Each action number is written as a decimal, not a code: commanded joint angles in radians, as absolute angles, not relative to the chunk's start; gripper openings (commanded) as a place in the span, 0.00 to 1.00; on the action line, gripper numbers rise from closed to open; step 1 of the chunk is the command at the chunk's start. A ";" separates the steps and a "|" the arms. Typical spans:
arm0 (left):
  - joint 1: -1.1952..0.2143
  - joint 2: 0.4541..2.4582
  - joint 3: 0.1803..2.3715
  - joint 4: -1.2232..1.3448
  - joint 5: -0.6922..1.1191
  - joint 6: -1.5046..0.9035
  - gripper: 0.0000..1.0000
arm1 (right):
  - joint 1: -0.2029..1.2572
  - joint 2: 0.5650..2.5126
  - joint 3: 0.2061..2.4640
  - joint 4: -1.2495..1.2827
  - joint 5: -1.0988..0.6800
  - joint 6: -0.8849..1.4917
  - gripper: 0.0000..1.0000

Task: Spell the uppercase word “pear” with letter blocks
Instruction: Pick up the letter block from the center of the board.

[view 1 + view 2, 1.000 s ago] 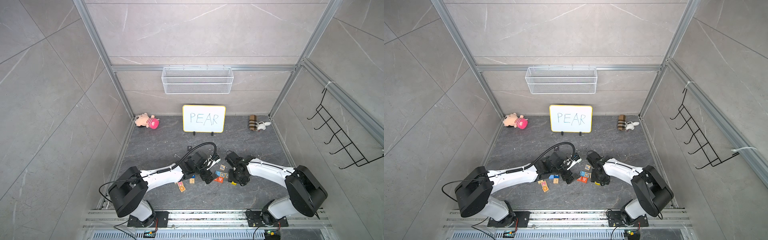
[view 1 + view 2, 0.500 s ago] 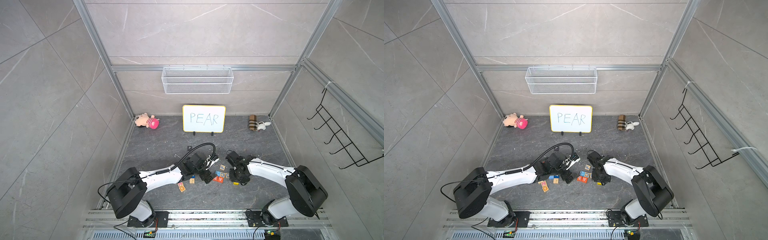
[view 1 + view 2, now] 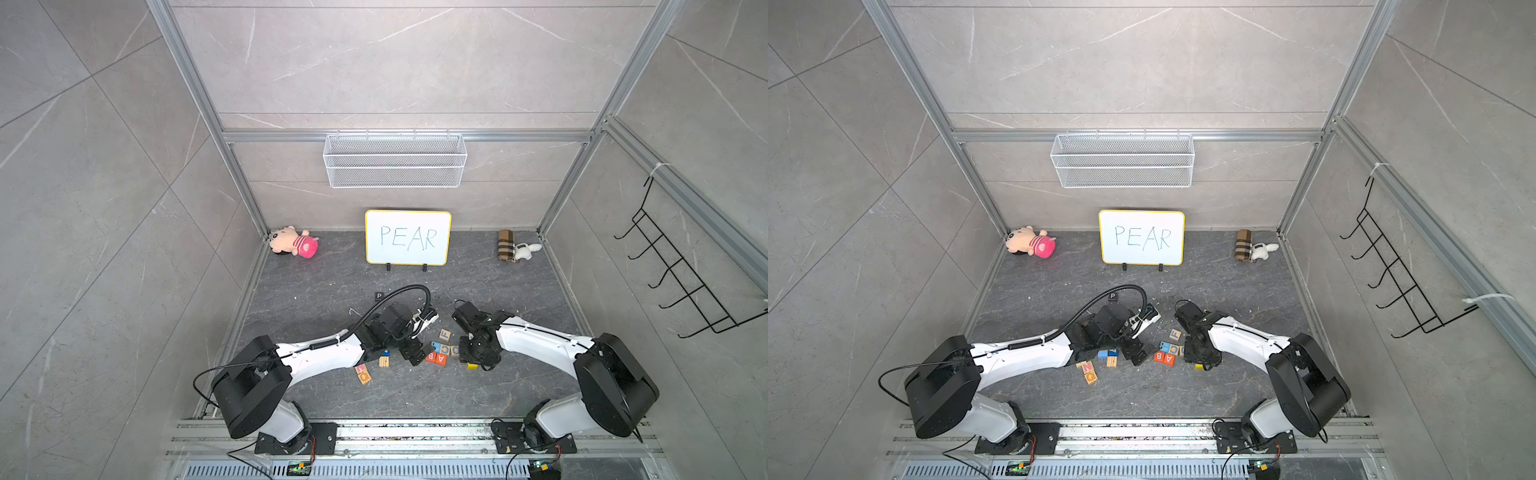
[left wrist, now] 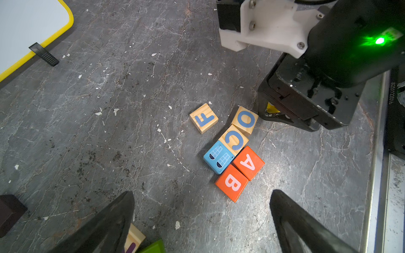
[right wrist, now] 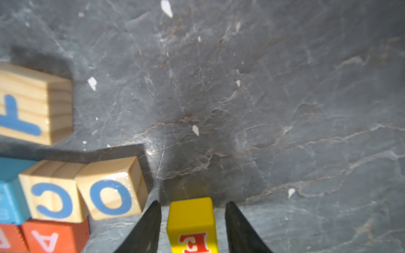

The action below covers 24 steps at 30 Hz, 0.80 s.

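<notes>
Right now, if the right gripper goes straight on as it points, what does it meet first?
Probably the floor: the right gripper straddles the E block, and only floor lies ahead. Depth is unclear.

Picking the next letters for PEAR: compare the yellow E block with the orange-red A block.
Colour: the yellow E block bears a red letter; the orange-red A block bears a pale one.
Neighbours: the E block stands alone; the A block sits packed against the B block and the C block.
Gripper: the right gripper has its fingers on either side of the E block, with slim gaps; no fingers flank the A block.
Both are small letter cubes.
</notes>
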State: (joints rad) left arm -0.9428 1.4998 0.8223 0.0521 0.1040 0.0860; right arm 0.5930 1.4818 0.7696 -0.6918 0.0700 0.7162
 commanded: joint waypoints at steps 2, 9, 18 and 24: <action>-0.945 1.458 0.827 0.075 0.073 0.070 1.00 | 0.589 1.448 0.752 -0.725 0.055 0.718 0.37; -0.871 1.390 0.775 0.171 0.185 0.000 1.00 | 0.587 1.444 0.750 -0.718 0.041 0.696 0.24; -0.870 1.423 0.777 0.157 0.288 0.058 1.00 | 0.588 1.412 0.768 -0.735 0.057 0.688 0.24; -0.870 1.461 0.798 0.147 0.412 0.117 1.00 | 0.586 1.384 0.809 -0.762 0.076 0.668 0.23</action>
State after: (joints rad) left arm -0.8700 1.4418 0.7746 0.1215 0.3103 0.0654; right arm 0.5907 1.4101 0.7696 -0.7231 0.0540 0.6910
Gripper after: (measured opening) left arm 0.997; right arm 0.311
